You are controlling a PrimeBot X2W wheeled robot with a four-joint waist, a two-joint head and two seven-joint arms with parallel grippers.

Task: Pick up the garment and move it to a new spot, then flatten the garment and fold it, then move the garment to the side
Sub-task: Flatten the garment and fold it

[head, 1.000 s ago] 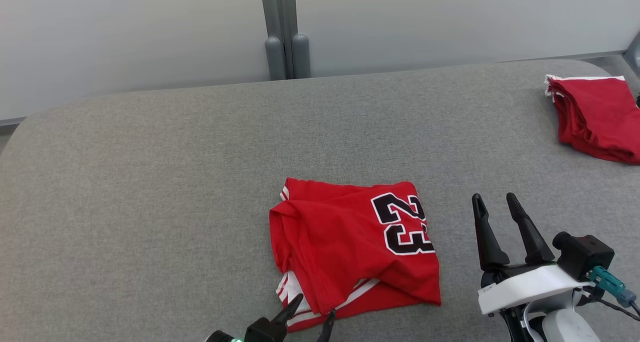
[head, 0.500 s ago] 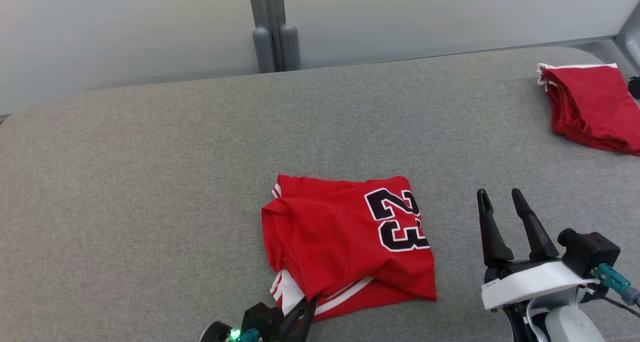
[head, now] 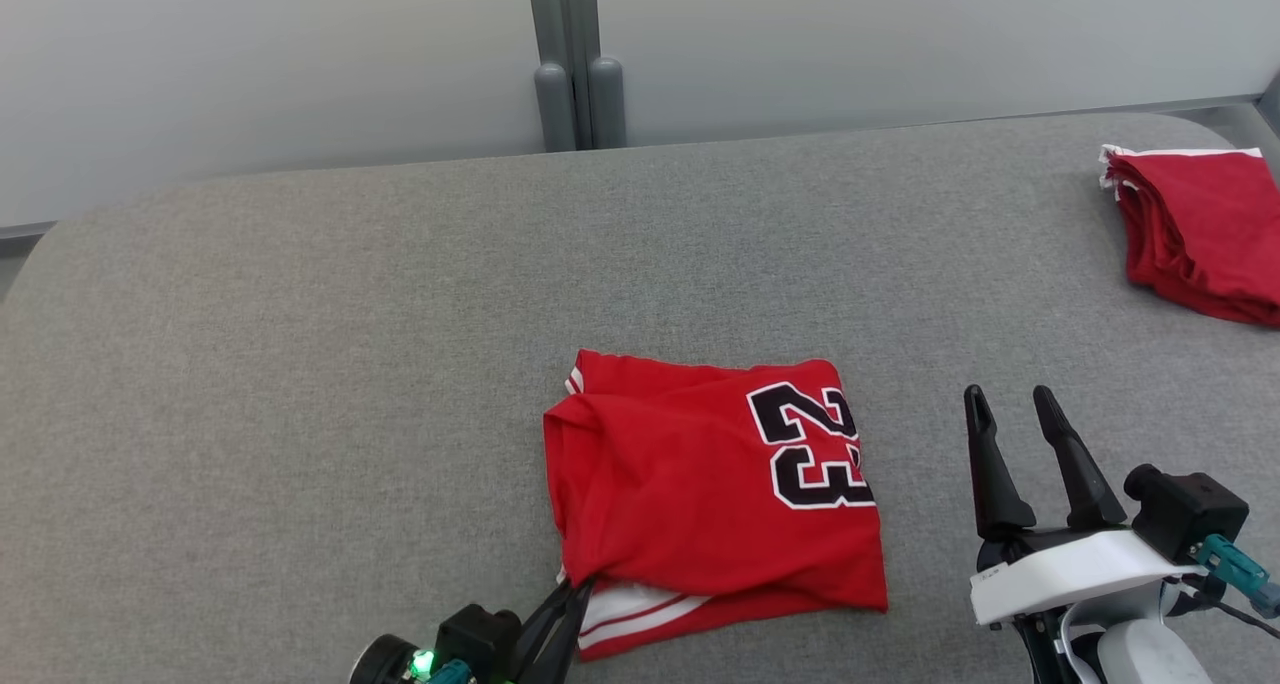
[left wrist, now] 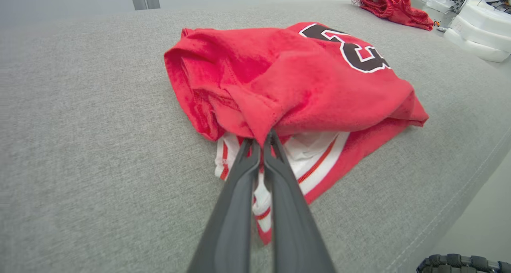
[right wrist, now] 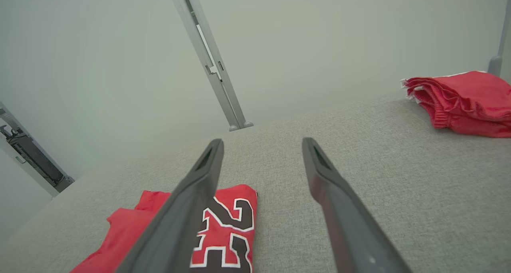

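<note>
The garment (head: 700,484) is a red jersey with a black "23", lying folded on the grey padded table (head: 300,364). My left gripper (head: 578,586) is shut on the red top layer at its near left corner. In the left wrist view the left gripper (left wrist: 261,139) pinches a fold of the garment (left wrist: 299,77), with white and red trim under the fingers. My right gripper (head: 1010,396) stands open to the right of the garment, holding nothing. In the right wrist view the right gripper (right wrist: 262,142) points across the table, the garment (right wrist: 223,233) at lower left.
A stack of folded red clothes (head: 1195,229) lies at the table's far right corner. A grey post (head: 575,64) stands against the pale wall behind. In the left wrist view the table's edge (left wrist: 459,197) runs down the right side.
My left gripper has gone from open to shut on the garment's near left corner, drawing the red layer over the white trim. The right arm has held still; the camera shifted slightly.
</note>
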